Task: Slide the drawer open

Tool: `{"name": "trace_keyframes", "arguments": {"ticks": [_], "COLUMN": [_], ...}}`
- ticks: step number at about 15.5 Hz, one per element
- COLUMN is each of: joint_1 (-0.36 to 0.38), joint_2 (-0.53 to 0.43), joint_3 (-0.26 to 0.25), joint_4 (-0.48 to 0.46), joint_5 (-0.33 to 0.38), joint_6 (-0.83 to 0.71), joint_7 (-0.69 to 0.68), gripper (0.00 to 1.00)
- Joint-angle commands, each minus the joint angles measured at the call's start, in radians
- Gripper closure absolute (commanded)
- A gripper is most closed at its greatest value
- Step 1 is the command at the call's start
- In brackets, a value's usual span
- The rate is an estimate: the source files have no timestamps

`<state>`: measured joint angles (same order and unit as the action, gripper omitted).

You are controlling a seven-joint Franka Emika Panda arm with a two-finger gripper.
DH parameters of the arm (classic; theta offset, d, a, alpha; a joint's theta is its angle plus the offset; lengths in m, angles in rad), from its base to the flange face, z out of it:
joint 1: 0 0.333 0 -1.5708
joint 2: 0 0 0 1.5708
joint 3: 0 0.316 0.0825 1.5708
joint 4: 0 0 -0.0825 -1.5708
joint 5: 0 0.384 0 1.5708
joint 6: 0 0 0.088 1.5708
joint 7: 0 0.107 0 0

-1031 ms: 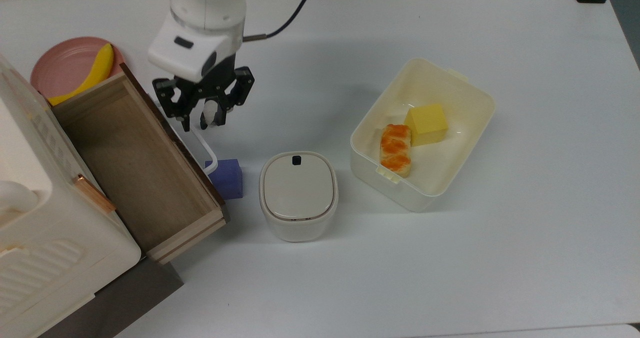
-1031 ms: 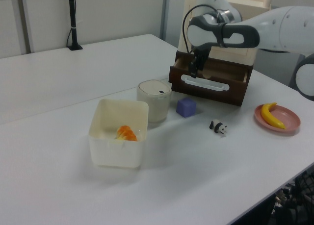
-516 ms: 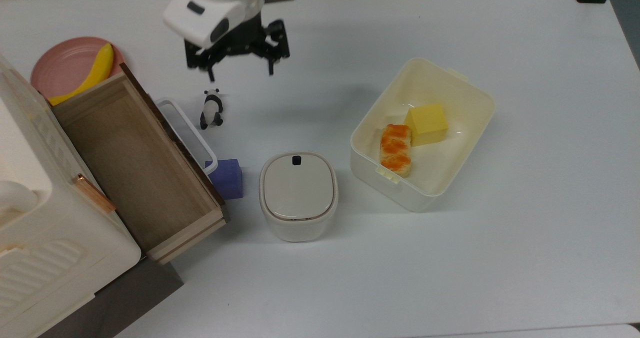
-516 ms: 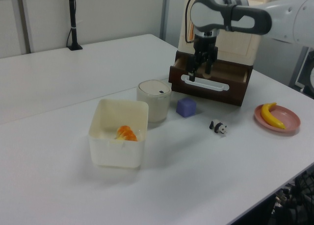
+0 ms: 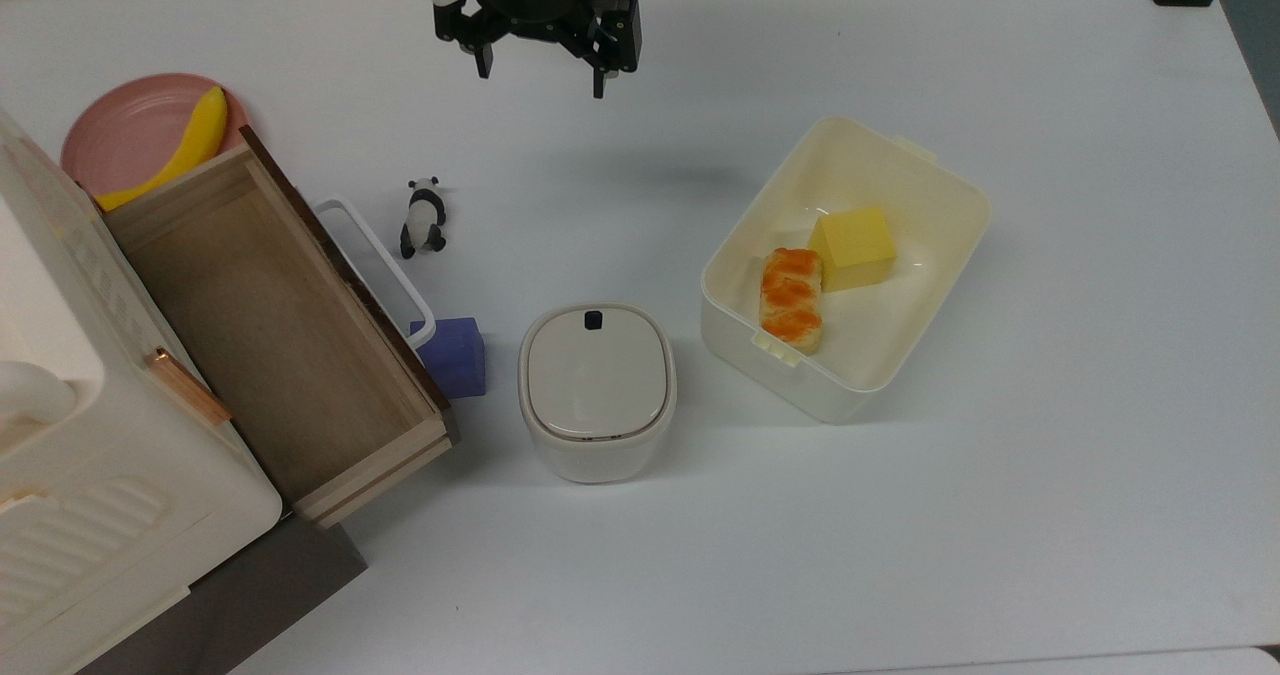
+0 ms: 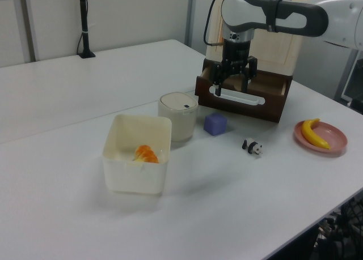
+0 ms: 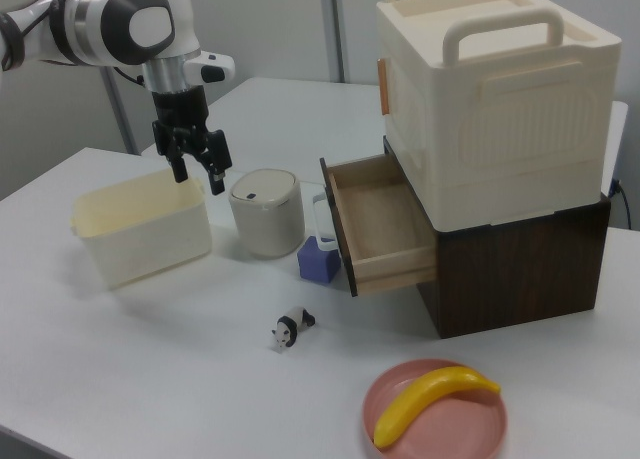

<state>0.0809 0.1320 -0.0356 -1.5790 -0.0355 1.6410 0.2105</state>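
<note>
White tabletop [image 5: 1050, 475] is spread under everything seen, with pale wall panels behind it in the left view and the right view. Above this surface the gripper [image 5: 540, 60] is held clear of all objects, its two black fingers [image 7: 215, 184] set wide apart with nothing between them.

Well apart from the jaws, toward the top view's lower left, the drawer [image 5: 270, 325] is seen pulled out of a dark brown cabinet [image 7: 520, 269], its light plywood inside exposed and bare. Its dark front panel carries a white loop handle [image 5: 375, 270], which is turned toward the jaws' side of the table. On top of the cabinet a cream appliance [image 7: 500, 99] with a copper handle [image 5: 190, 387] is stacked.

Below the jaws in the top view, between them and the handle, a small panda figure [image 5: 424, 217] is lying on the table. Farther below, a purple block [image 5: 455, 357] is placed just beside the handle's lower end, and a cream lidded container [image 5: 596, 390] is set next to that block. To the lower right of the jaws in the top view, a cream plastic tub [image 5: 905, 170] is seen holding a yellow block [image 5: 852, 247] and an orange-glazed pastry [image 5: 792, 300]. Far to the left in the top view, a pink plate [image 5: 125, 130] bears a banana [image 5: 185, 145].
</note>
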Motion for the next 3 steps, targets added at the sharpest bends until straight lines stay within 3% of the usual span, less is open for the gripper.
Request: {"name": "trace_keyframes", "arguments": {"ticks": [1,3], "joint_1": [-0.018,-0.020], "joint_2": [-0.049,-0.049], "joint_3": [0.008,0.006], "joint_4": [-0.059,-0.059], "joint_5": [-0.017,-0.023], "joint_6": [0.006,0.005], "joint_7": [0.001,-0.045], "gripper": [0.00,0.00]}}
